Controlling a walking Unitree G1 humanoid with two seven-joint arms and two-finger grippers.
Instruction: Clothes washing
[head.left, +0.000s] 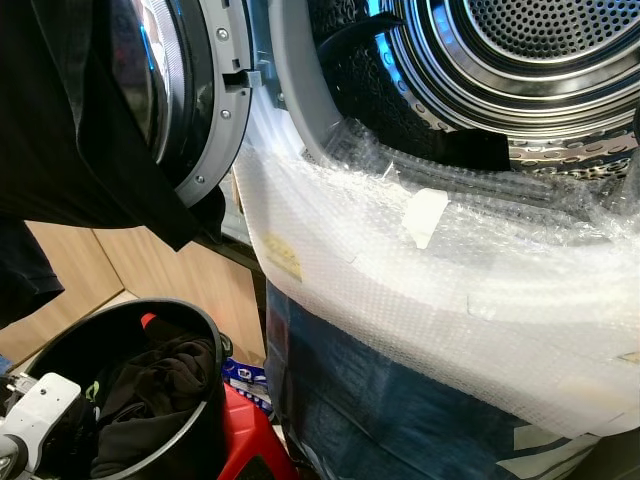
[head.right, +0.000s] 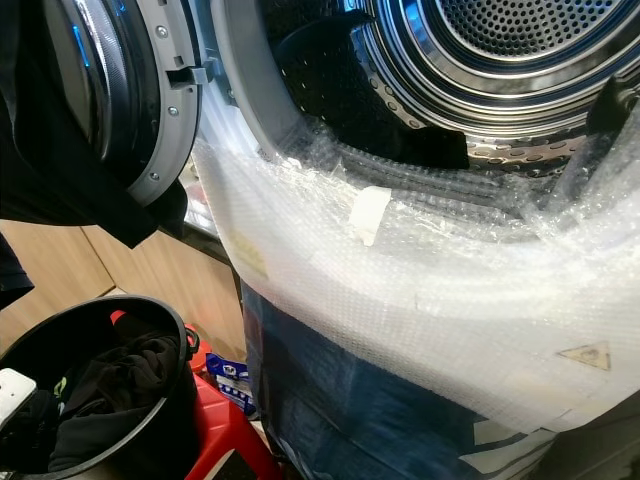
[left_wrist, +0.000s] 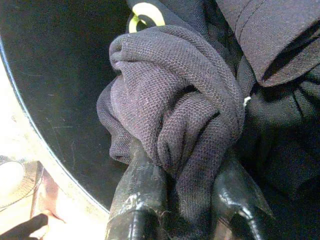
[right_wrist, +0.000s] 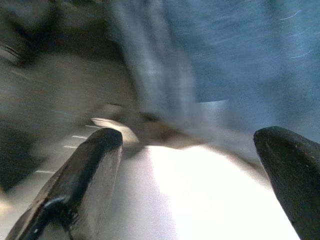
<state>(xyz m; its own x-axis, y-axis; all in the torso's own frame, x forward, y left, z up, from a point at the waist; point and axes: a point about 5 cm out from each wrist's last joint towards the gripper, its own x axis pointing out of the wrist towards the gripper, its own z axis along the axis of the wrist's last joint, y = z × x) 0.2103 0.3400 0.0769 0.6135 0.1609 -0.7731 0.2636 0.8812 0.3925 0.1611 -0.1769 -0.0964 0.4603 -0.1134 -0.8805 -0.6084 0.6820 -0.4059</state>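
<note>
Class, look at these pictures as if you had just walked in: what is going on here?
A humanoid robot is loading laundry. Its left hand is down in the black bucket on a red stool, fingers closed on a bunched dark knit garment. The washing machine's door is open, a black cloth hangs over it, and bubble wrap covers the machine's front. The drum has a dark cloth in it. The right hand is open, holding nothing.

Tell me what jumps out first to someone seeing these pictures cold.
The open washing machine drum, shiny and perforated, sits at the upper right, its front swathed in bubble wrap. At the lower left a black bucket of dark clothes stands on a red stool. Inside it, the left gripper clamps a bunched dark knit garment.
</note>
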